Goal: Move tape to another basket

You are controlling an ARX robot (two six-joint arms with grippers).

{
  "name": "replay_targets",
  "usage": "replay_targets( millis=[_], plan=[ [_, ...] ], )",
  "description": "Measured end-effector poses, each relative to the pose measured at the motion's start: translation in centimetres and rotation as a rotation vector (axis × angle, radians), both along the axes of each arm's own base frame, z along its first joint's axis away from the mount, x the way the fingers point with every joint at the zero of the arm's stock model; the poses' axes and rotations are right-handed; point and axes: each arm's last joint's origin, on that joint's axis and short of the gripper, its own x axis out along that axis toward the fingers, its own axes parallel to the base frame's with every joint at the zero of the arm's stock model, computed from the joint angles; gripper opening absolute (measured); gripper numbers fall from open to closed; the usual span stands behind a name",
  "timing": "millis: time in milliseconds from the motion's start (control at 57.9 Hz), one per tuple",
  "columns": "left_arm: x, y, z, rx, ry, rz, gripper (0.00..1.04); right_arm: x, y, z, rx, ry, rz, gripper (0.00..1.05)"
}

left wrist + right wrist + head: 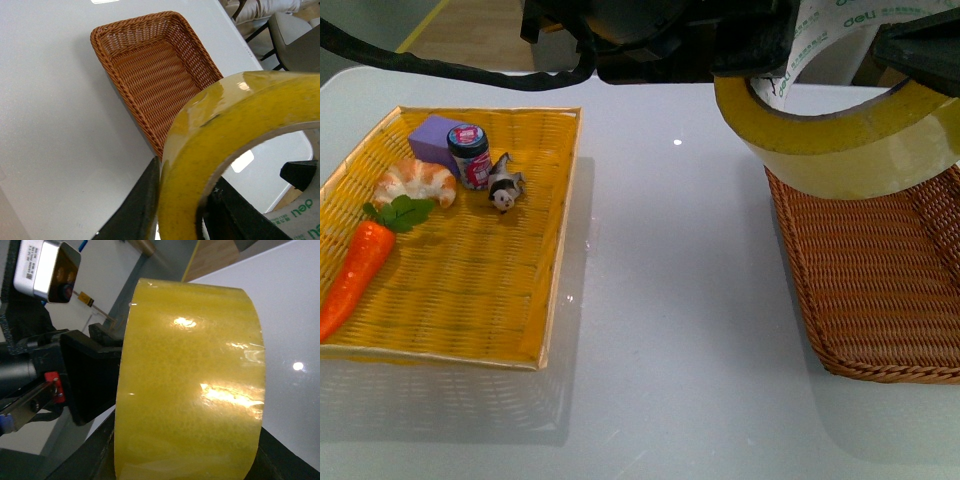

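Both grippers hold the tape (840, 140), a wide yellowish roll with a white core printed in green, in the air. It hangs over the far end of the dark brown wicker basket (880, 290) at the right of the table. My left gripper (182, 215) is shut on the roll's wall, one black finger (135, 210) outside and one inside the core. The right gripper (187, 462) is shut across the roll's width (190, 380). In the left wrist view the basket (150, 65) lies below with nothing in it. In the front view both grippers show only as dark shapes at the top edge.
A shallow yellow woven tray (470, 300) lies at the left of the white table. It holds a carrot (355, 270), a croissant (415, 183), a purple block (435, 140), a small jar (470, 155) and a toy figure (505, 185). Chairs (295, 30) stand beyond the table's edge.
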Motion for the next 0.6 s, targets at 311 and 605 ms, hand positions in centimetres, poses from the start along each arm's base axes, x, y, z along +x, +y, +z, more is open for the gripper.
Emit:
replay_targets(
  millis=[311,605],
  plan=[
    [-0.1,0.1,0.4,-0.013,-0.004,-0.001,0.76,0.1,0.0,-0.2,-0.006,0.009,-0.003,0.47],
    [-0.1,0.5,1.2,-0.033,-0.021,0.006,0.96,0.6,-1.7,-0.2,0.008,0.010,-0.096,0.47]
  ],
)
